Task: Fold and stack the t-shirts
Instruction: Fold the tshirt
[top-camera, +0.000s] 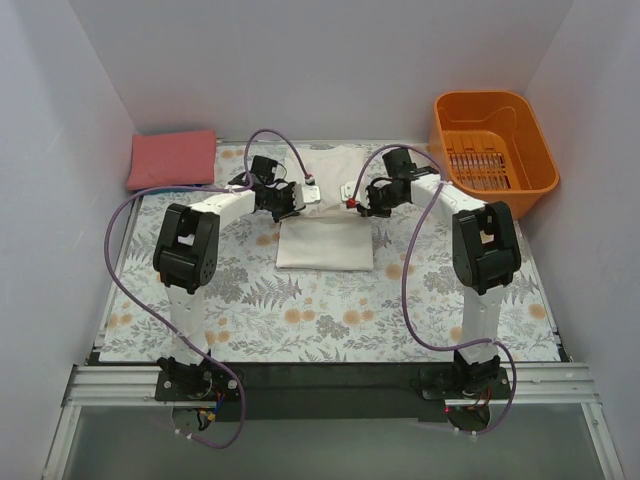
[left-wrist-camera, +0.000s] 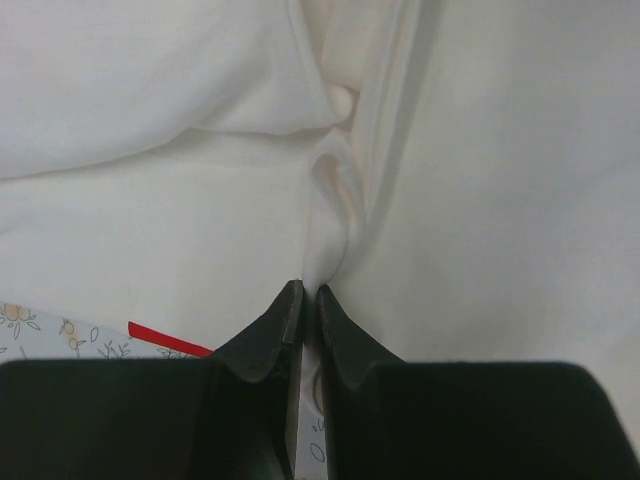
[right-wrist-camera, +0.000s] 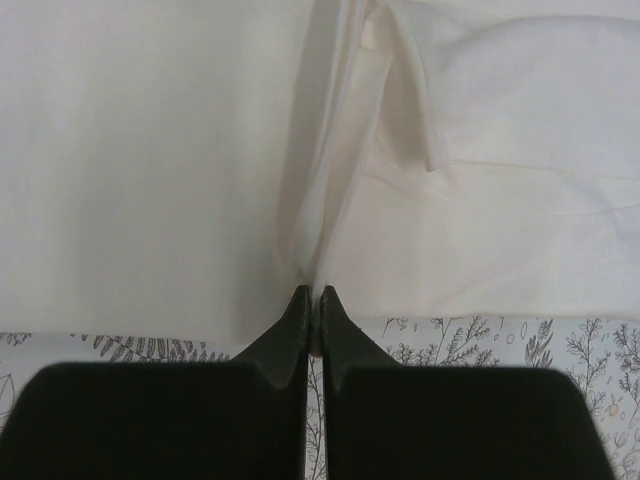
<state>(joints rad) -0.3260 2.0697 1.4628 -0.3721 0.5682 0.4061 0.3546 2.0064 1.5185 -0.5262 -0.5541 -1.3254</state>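
The white t-shirt lies partly folded in the middle of the floral table cover, plain side up. A sliver of its red print shows in the left wrist view. My left gripper is shut on a pinched ridge of the white cloth at the shirt's left side. My right gripper is shut on a pinched ridge of the same shirt at its right side. The salmon-red t-shirt lies folded at the back left corner. The blue t-shirt is out of view.
An orange plastic basket stands at the back right. White walls close the table on three sides. The floral cover lies bare in front of the shirt. Purple cables loop from both arms.
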